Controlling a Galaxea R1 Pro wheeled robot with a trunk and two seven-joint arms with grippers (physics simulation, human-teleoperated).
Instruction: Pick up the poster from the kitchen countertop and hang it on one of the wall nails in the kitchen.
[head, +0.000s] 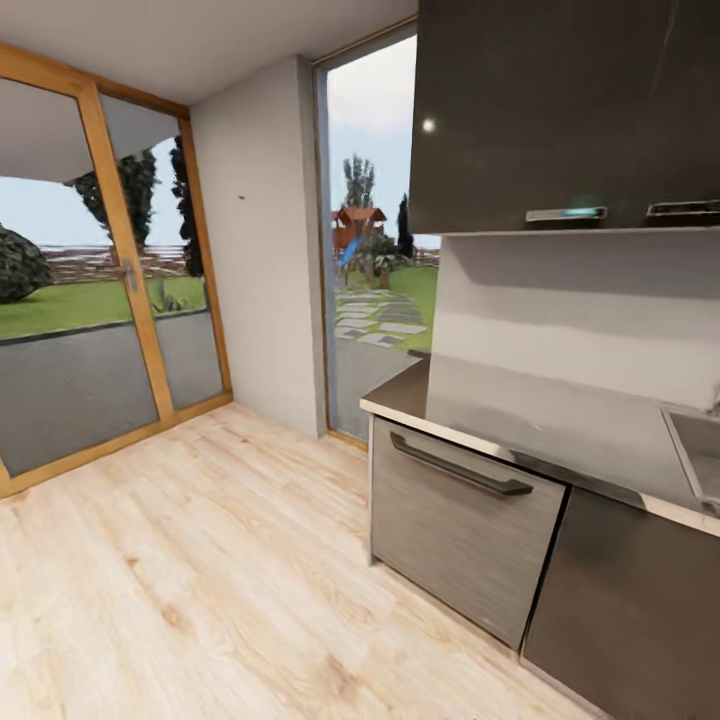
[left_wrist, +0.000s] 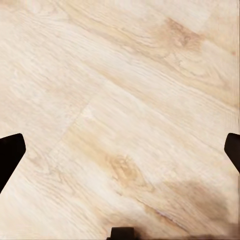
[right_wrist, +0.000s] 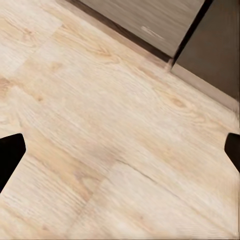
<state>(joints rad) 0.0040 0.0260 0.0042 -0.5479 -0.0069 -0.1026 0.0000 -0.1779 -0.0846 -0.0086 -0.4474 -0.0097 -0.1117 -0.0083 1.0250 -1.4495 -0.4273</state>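
Evidently searching: both grippers, left (left_wrist: 120, 150) and right (right_wrist: 120, 150), hang wide apart and empty over the floor (head: 200, 560), beside the countertop (head: 400, 398).

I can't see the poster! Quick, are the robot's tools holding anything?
Left tool: open, empty, over pale wooden floor.
Right tool: open, empty.

No legible text, labels, brands, numbers or signs on the dark glossy upper cabinets (head: 560, 110), the grey drawer front (head: 460, 530), or the pale wood plank floor (left_wrist: 120, 100).
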